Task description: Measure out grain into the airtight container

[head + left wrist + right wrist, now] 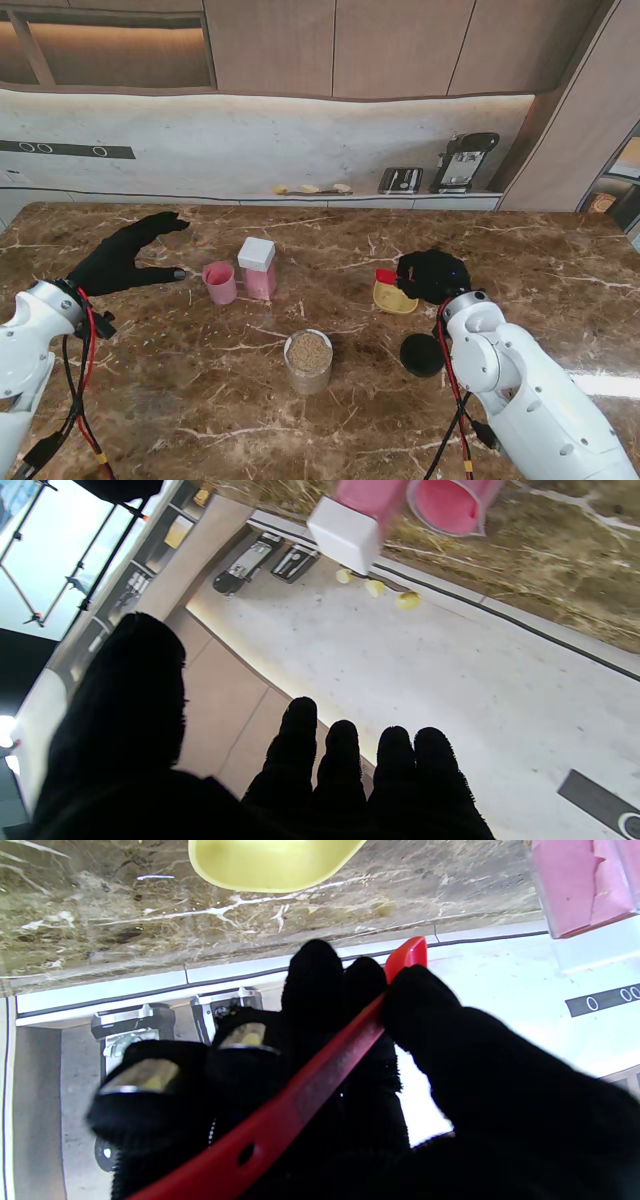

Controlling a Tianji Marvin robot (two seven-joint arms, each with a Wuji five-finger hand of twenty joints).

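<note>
Grain (309, 351): tan, fills an open clear jar (308, 374) standing upright near the middle of the marble table (200, 400), nearest item to me, between both arms and apart from each.

Black round lid (422, 354): flat on the table right of the jar, just beside the right forearm, untouched.

Right hand (432, 275): black-gloved, farther from me than the lid, clenched around the red handle (280, 1120) of a scoop; thumb pressed on one side of the handle, fingers (320, 990) curled behind it.

Small separate bowl (394, 297): yellow, at table level, just left of the right hand; contents cannot be told. Seen also in the right wrist view as a yellow rim (272, 865) over the marble.

Pink cup (220, 283): upright, open mouth, left of centre, farther from me than the jar.

Airtight container (258, 267): pink body, white square lid on, upright, just beside the cup on its right; well apart from the right hand and scoop.

Left hand (125, 258): black-gloved, released, fingers spread, holding nothing; thumb tip near the cup, not touching. Left wrist view shows fingertips (345, 750) extended, cup (447, 505) and container lid (345, 540) beyond them.

Toaster-like appliance (401, 180) and dark machine (462, 160): on the back counter, far side.
</note>
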